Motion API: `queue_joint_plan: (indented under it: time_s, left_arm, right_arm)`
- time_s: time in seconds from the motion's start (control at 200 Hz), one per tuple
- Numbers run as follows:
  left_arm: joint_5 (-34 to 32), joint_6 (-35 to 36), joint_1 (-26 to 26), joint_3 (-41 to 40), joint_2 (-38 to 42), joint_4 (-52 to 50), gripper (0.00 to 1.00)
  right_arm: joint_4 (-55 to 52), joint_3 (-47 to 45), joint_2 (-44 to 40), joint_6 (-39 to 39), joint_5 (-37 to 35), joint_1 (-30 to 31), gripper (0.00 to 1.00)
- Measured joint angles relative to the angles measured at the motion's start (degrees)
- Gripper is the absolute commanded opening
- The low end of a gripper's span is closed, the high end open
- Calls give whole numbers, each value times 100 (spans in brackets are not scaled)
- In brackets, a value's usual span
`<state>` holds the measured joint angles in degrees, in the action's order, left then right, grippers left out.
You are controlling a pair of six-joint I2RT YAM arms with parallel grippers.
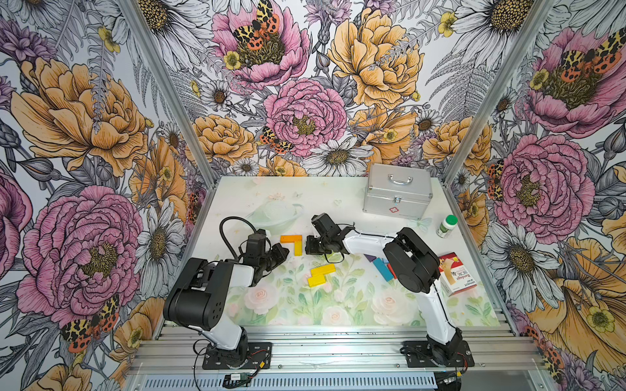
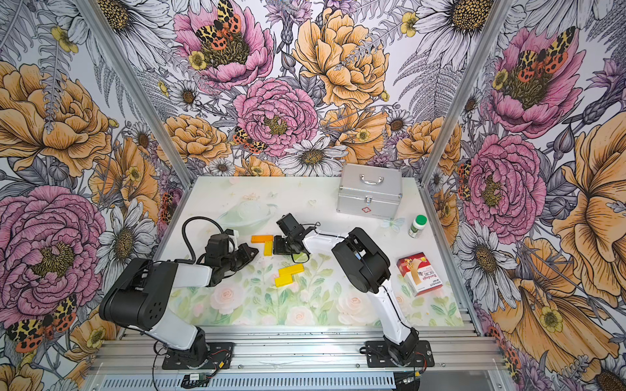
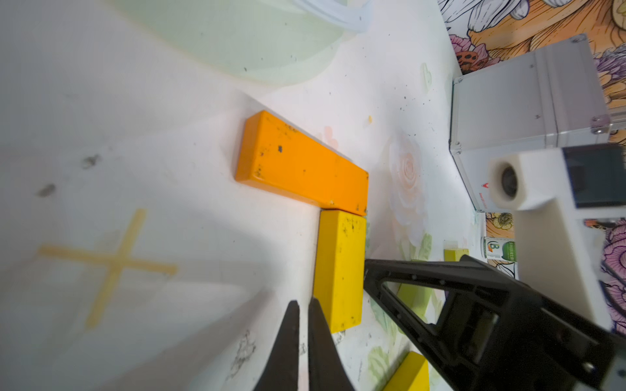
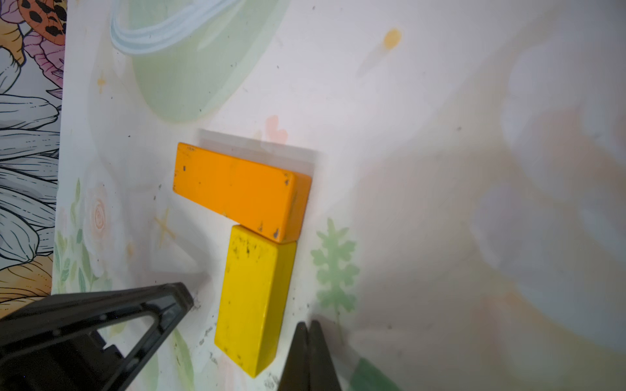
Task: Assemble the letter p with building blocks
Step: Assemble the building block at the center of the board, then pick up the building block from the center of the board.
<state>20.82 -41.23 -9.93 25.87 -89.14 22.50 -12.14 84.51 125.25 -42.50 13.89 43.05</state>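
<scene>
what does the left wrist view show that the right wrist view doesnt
Only the left wrist view: the case, the bottle, a second yellow block at the frame's edge, the left claw seen from behind its own tips, and the right claw beside the yellow block.
Only the right wrist view: the right claw's own tips, the left claw seen from outside, and the wall.
Both: the orange block and the yellow block touching in a corner, flat on the table.
</scene>
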Motion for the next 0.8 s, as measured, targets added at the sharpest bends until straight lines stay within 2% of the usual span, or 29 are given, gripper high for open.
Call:
queue_joint_plan:
  time_s: [0.07,0.22,0.34,0.51,0.675,0.801]
  left_arm:
    - [-24,2,0,-87,282,0,13]
    - [-151,94,-74,-243,1016,-188,29]
    - [-341,374,-356,-216,1545,-560,41]
    - [-699,765,-892,52,1904,-1189,51]
    - [-835,966,-1036,284,1840,-1493,55]
    - [-839,1012,-1036,319,1749,-1596,56]
  right_arm:
    - [-136,-79,-116,59,-120,0,7]
    - [-396,-372,-518,234,-376,-50,45]
    - [-671,-557,-957,348,-525,-192,57]
    - [-957,-822,-1384,442,-721,-413,68]
    - [-1172,-935,-1373,507,-785,-444,81]
    - [-1237,-935,-1362,868,-791,-409,88]
